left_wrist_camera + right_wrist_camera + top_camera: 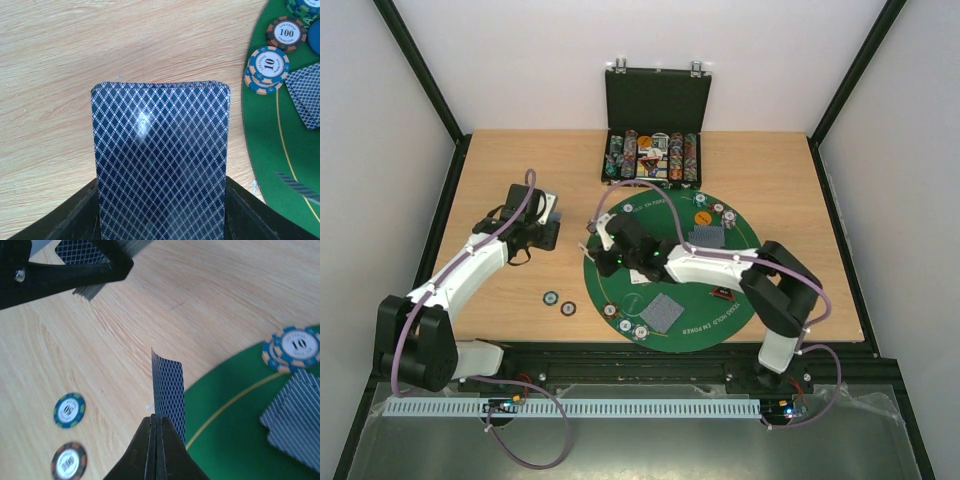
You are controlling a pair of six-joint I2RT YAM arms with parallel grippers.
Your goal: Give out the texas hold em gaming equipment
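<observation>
**A:** Entry one: left tool [548, 233]?
**B:** Clamped on a deck [160, 160] of grey-blue-backed cards, backs to the wrist camera. It is held over the bare bench [500, 170], left of the green mat [692, 305].

**A:** Right tool [157, 418]?
**B:** Pressed together on a single card [168, 387]. The card stands on edge above the place where the mat's left rim meets the wood.

**A:** Chips?
**B:** Two lie loose on the bench just off the mat: a blue chip [69, 410] and a dark chip [69, 461] marked 100, near each other. A stack marked 10 [267, 67] sits at the mat's rim.

**A:** Cards already laid down?
**B:** Three face-down lots on the mat — the near pile [662, 313], the far pile [707, 237] and one by the 10 stack. An orange button [701, 216] is just beside the far one. The black-and-red marker [723, 294] is on the mat's right side.

**A:** Anything else?
**B:** A black case [653, 125] at the bench's far edge, lid up, with chip rows inside.
</observation>
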